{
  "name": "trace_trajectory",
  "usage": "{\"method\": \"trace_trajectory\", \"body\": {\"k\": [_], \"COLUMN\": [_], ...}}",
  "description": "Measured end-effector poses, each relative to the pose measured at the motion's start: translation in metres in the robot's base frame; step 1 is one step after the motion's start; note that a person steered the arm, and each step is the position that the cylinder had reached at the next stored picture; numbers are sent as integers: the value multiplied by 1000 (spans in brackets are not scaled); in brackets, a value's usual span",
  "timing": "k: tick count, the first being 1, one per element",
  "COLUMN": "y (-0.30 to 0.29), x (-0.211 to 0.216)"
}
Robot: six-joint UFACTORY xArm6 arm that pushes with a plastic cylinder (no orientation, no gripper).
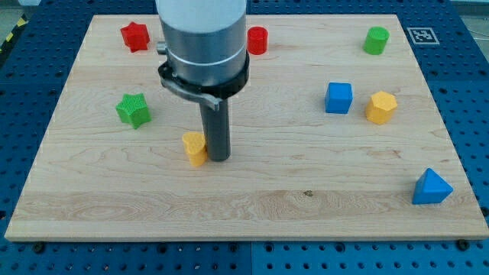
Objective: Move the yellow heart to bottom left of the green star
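Note:
The yellow heart lies on the wooden board, left of centre. My tip stands right beside it, touching or almost touching its right side. The green star sits up and to the left of the heart, about a block's width or two away. The arm's grey body hides the board above the tip.
A red star lies at the top left and a red cylinder at top centre. A green cylinder is at top right. A blue cube and a yellow hexagon sit at right. A blue triangle is at bottom right.

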State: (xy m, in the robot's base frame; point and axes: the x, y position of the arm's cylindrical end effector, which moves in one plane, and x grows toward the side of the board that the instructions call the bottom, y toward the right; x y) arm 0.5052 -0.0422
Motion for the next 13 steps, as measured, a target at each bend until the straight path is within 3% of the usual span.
{"method": "trace_trajectory", "body": {"k": [2,4,6,9,11,13], "y": [-39,-95,-95,-70,-120,-16], "x": [-11,38,26,53,59,-6]}}
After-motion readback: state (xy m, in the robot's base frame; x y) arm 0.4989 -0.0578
